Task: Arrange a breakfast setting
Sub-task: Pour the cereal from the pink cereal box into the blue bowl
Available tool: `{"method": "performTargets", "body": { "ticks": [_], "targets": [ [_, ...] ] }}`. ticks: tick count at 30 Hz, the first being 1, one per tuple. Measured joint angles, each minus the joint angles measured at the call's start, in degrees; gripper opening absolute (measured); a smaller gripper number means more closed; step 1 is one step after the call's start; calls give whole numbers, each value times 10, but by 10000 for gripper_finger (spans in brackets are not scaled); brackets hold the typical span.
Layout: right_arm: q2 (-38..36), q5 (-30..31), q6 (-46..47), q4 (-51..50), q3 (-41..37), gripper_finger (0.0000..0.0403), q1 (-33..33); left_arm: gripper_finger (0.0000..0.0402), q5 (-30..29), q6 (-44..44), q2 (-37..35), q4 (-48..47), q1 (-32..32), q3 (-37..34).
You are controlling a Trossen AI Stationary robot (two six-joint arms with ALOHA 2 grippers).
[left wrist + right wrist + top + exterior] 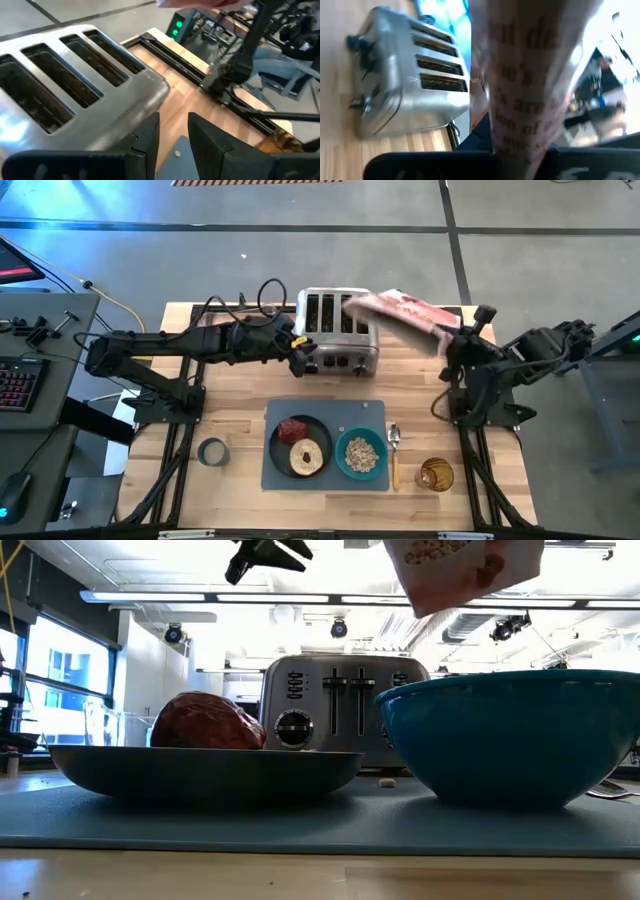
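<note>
A grey mat [325,480] lies near the table's front. On it are a dark plate [281,448] with a dark-red lump [292,428] and a tan ring [307,457], and a teal bowl [360,453] of beige cereal. A wooden-handled spoon [395,455] lies at the mat's right edge. My right gripper [447,340] is shut on the pink-and-white cereal bag [400,312], which is in the air over the toaster's right end [362,330]. My left gripper [300,357] is slightly open and empty at the toaster's front left, above the table; it also shows in its wrist view [174,137]. My right gripper holds the cereal bag by its right-hand end [438,332], coming from the table's right. The bag reaches out leftward from the fingers, lifted clear and lying roughly level above the toaster. In the right wrist view the bag [530,90] hides the fingers and the place of contact.
The chrome four-slot toaster [338,330] stands at the table's far middle. An amber glass [435,473] stands right of the spoon. A grey cup stands left of the mat. The arms' dark bases stand at the table's left and right sides.
</note>
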Motion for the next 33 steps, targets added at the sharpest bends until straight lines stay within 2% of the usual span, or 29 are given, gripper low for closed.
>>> {"method": "performTargets", "body": {
  "ticks": [7, 13, 19, 27, 33],
  "targets": [
    [-1, 36, 162, 0, 0, 0, -63, 90, 0, 20, -15, 2, 40, 0],
    [1, 36, 288, 0, 0, 0, -129, 90, 0, 60, -45, 21, 72, 0],
    [13, 31, 371, -8, -8, 0, -194, 90, 1, 111, -82, 30, 96, 0],
    [16, 18, 557, 6, -120, 0, -256, 90, -9, 177, -136, 26, 106, 0],
    [16, 18, 616, 88, -222, 0, -270, 90, -41, 221, -175, 21, 106, 0]
  ]
}}
